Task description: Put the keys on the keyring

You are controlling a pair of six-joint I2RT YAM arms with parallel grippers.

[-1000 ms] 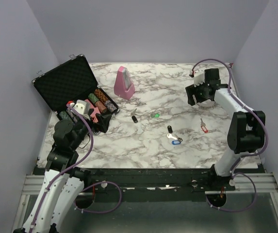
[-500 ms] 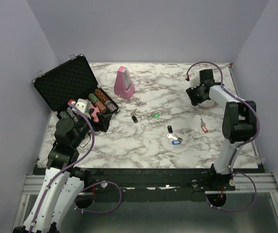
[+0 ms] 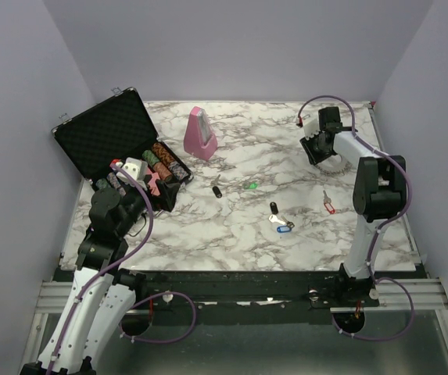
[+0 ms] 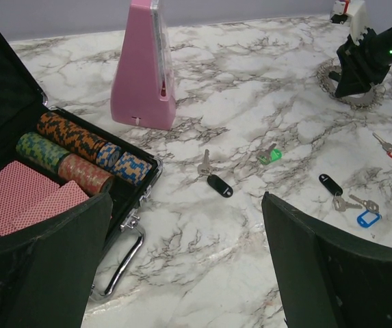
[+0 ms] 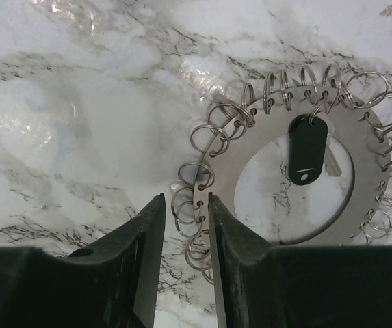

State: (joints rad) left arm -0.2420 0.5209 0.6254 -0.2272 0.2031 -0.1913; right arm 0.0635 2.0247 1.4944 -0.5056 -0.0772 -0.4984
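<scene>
The keyring [image 5: 224, 174] is a flat silver ring with small split rings round its rim, lying at the back right of the table [image 3: 335, 163]. A black-capped key [image 5: 306, 150] hangs on it inside the hole. My right gripper [image 5: 185, 198] points down over its left rim, jaws narrowed and straddling a few split rings, with a slim gap on the left. Loose keys lie mid-table: black [image 3: 217, 190], green [image 3: 251, 186], black [image 3: 274, 207], blue [image 3: 284, 227] and red [image 3: 329, 205]. My left gripper [image 4: 187, 198] hovers wide open and empty by the case.
A pink metronome [image 3: 200, 134] stands at the back centre. An open black case [image 3: 98, 137] with poker chips [image 4: 79, 147] and cards sits at the left, its chrome handle [image 4: 124, 256] just under my left fingers. The table's right edge is close behind the keyring.
My right gripper has shifted a little toward the back over the keyring, and its jaws have narrowed from wide open round the rim. The left arm has barely moved.
</scene>
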